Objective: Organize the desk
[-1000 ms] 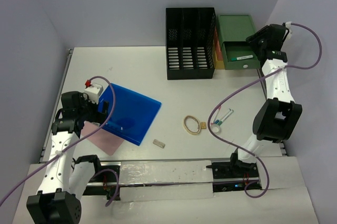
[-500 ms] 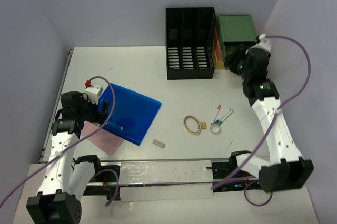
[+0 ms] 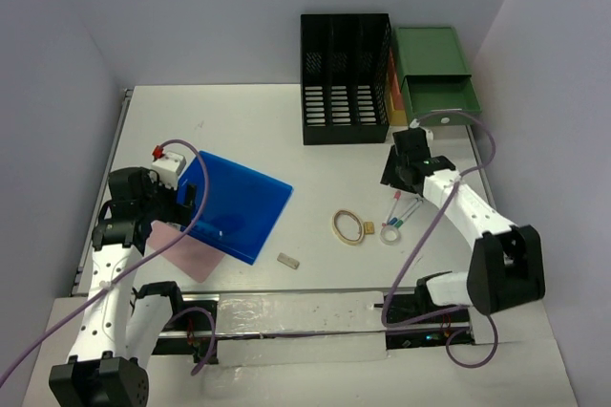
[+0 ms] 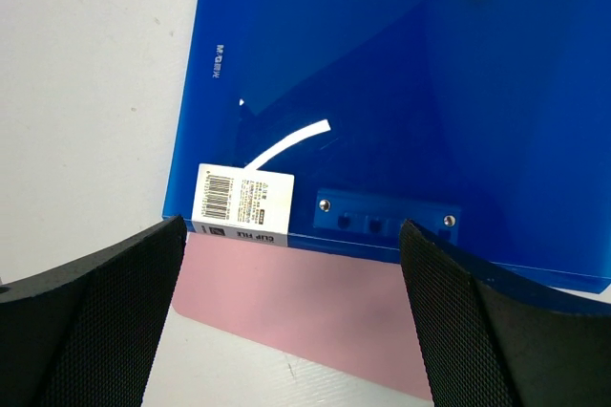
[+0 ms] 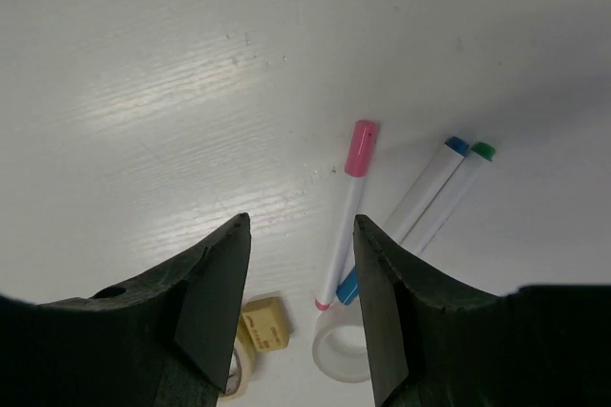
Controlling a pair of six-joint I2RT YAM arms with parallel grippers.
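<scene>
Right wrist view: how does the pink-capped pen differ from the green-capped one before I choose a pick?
The pink-capped pen lies on its own with bare desk around its cap; the green-capped pen lies tight against a blue-capped pen. The pink-capped pen runs steeper in this view, while the green-capped pen slants more. Both have white barrels and lie flat.

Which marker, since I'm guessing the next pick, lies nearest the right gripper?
The pink-capped marker: it lies straight ahead of the right gripper; the blue-capped marker and green-capped marker lie off to one side.
</scene>
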